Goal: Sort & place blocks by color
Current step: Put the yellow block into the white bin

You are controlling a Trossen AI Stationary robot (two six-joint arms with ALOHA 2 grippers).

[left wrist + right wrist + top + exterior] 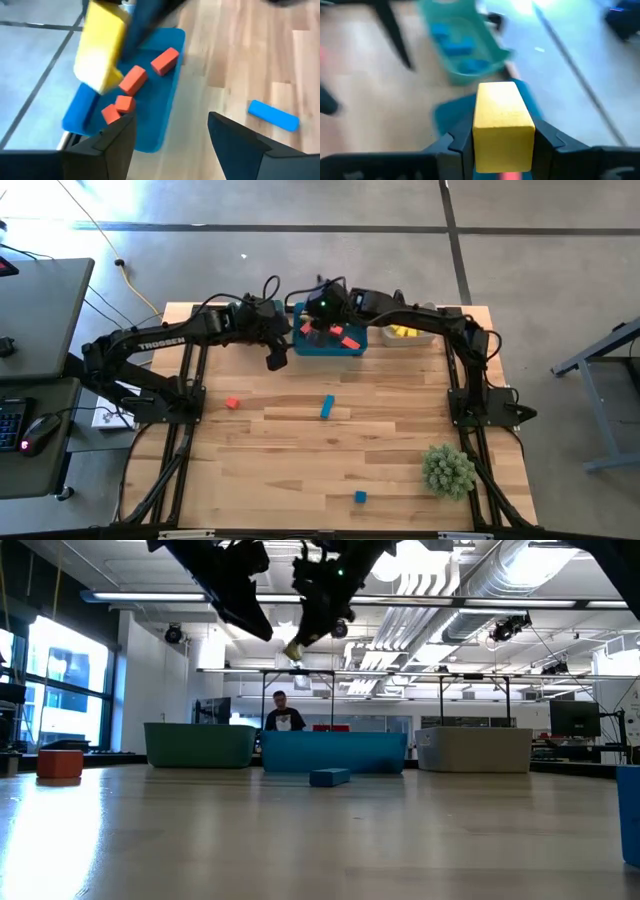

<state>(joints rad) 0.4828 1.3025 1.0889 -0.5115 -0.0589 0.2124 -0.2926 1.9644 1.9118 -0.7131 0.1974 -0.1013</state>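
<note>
Where the pale wooden worktop [300,470] lies bare, only a few blocks are scattered: a red cube [232,403] toward the left edge, a blue bar [327,407] near the middle, and a blue cube [360,497] close to the front edge, with a spiky green plant [447,470] by the front right corner. Three bins line the far edge. The blue bin [305,347] in the middle holds red blocks [132,80], the grey-white bin [420,338] to its right holds yellow ones, and the teal bin [492,61] to its left, mostly hidden under the arms from above, holds blue ones.

Above the blue bin the right gripper [502,145] is clenched on a yellow block [502,125], held well clear of the worktop. The left gripper [170,135] hangs just beside it, just left of the blue bin, its fingers spread and holding nothing.

Beyond the table is a grey concrete floor, a desk with a keyboard and mouse at the left, and a tall hall with ducts overhead. A person [284,714] stands far back, partly hidden by the bins.
</note>
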